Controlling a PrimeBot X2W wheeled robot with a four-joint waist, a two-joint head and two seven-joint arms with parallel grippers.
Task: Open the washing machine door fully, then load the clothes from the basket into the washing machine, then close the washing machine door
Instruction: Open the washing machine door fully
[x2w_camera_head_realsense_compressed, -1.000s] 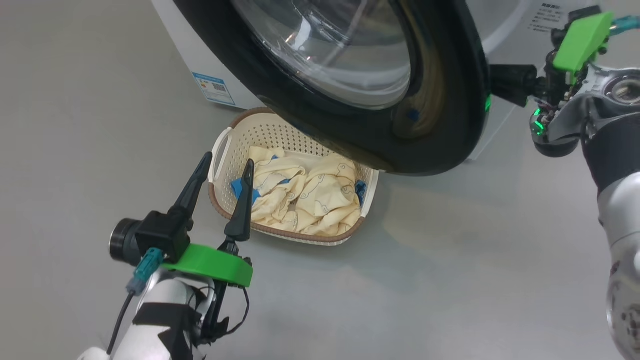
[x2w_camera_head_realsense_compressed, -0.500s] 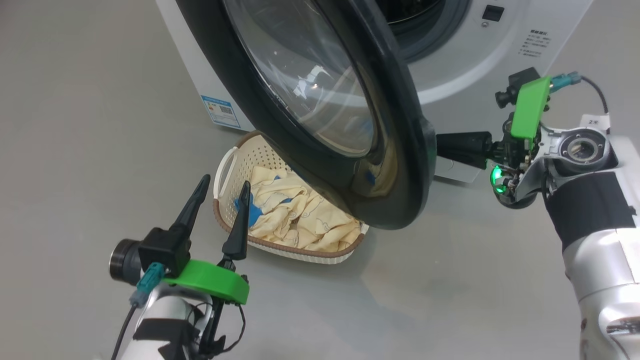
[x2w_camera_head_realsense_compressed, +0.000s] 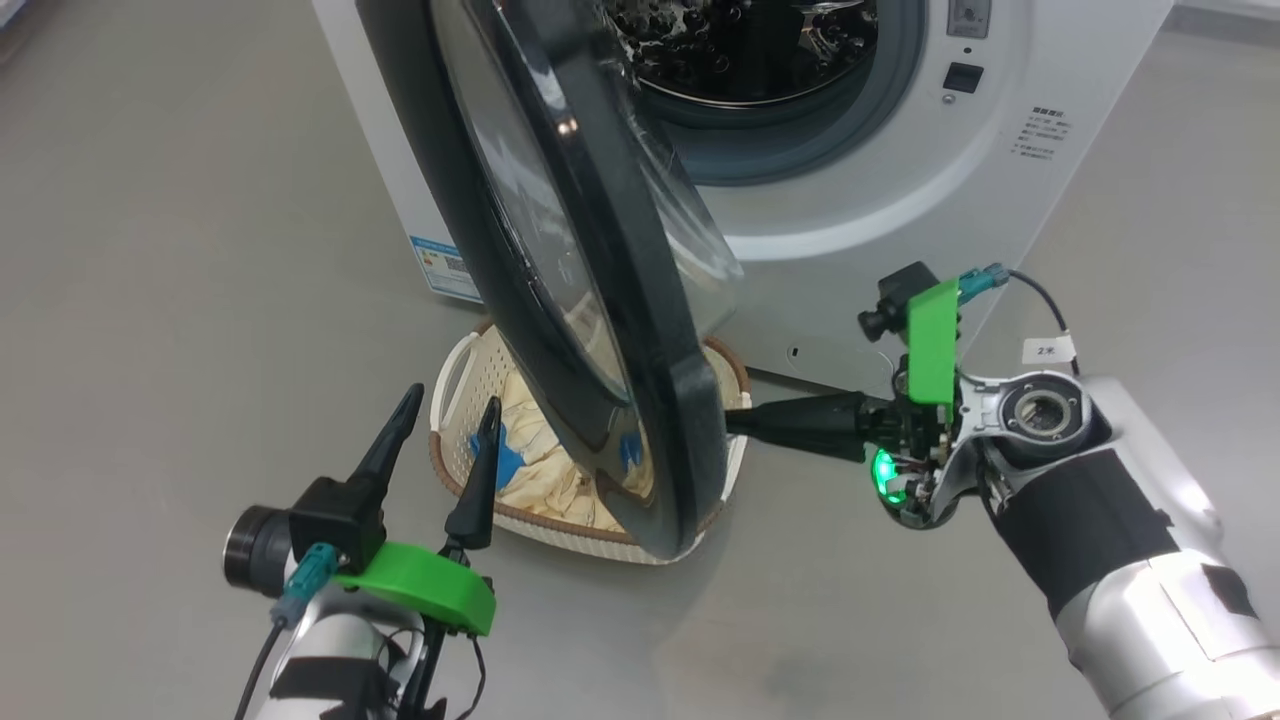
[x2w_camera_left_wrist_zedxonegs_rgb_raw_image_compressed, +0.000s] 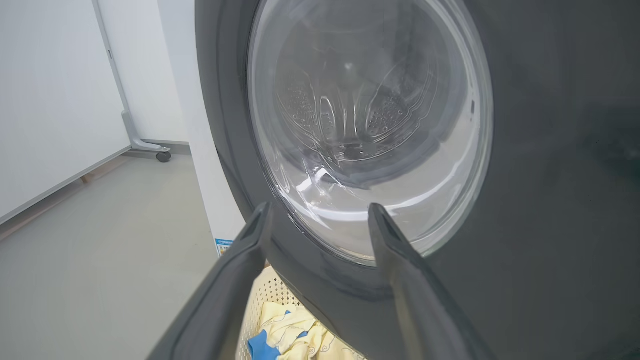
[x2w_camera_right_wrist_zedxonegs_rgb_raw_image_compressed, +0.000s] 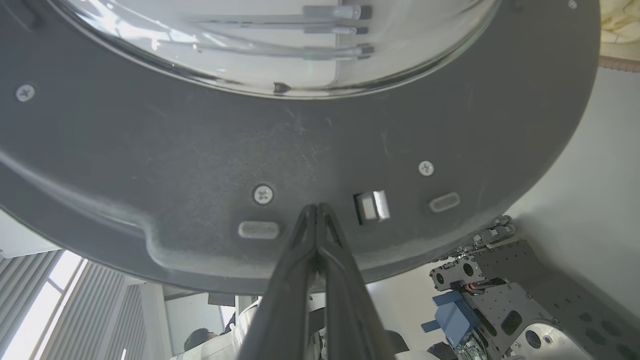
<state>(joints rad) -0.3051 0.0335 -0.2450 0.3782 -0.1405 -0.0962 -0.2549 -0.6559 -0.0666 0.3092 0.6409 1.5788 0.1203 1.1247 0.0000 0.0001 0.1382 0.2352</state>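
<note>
The washing machine (x2w_camera_head_realsense_compressed: 900, 200) stands with its steel drum (x2w_camera_head_realsense_compressed: 750, 40) exposed. The washing machine door (x2w_camera_head_realsense_compressed: 650, 380) is swung out and seen almost edge-on, hanging over the basket (x2w_camera_head_realsense_compressed: 478, 372). My right gripper (x2w_camera_head_realsense_compressed: 735, 420) is shut, holding nothing, its tips (x2w_camera_right_wrist_zedxonegs_rgb_raw_image_compressed: 316, 207) pressed on the door's dark inner face (x2w_camera_right_wrist_zedxonegs_rgb_raw_image_compressed: 200, 165) beside the latch (x2w_camera_right_wrist_zedxonegs_rgb_raw_image_compressed: 372, 206). My left gripper (x2w_camera_head_realsense_compressed: 450, 402) is open near the basket's left end, facing the door's glass (x2w_camera_left_wrist_zedxonegs_rgb_raw_image_compressed: 370, 125). The clothes (x2w_camera_head_realsense_compressed: 545, 450) lie in the basket, partly hidden behind the door; they also show in the left wrist view (x2w_camera_left_wrist_zedxonegs_rgb_raw_image_compressed: 295, 335).
A blue sticker (x2w_camera_head_realsense_compressed: 440, 265) marks the machine's lower left corner. A white panel on a wheeled foot (x2w_camera_left_wrist_zedxonegs_rgb_raw_image_compressed: 162, 156) stands left of the machine. Grey floor (x2w_camera_head_realsense_compressed: 150, 250) spreads to the left and in front. The robot's base (x2w_camera_right_wrist_zedxonegs_rgb_raw_image_compressed: 500, 300) shows under the door.
The door has swung further out to the left, from showing its glass face to nearly edge-on, with my shut right gripper following against its inner side. The head camera has shifted. My left gripper stays open.
</note>
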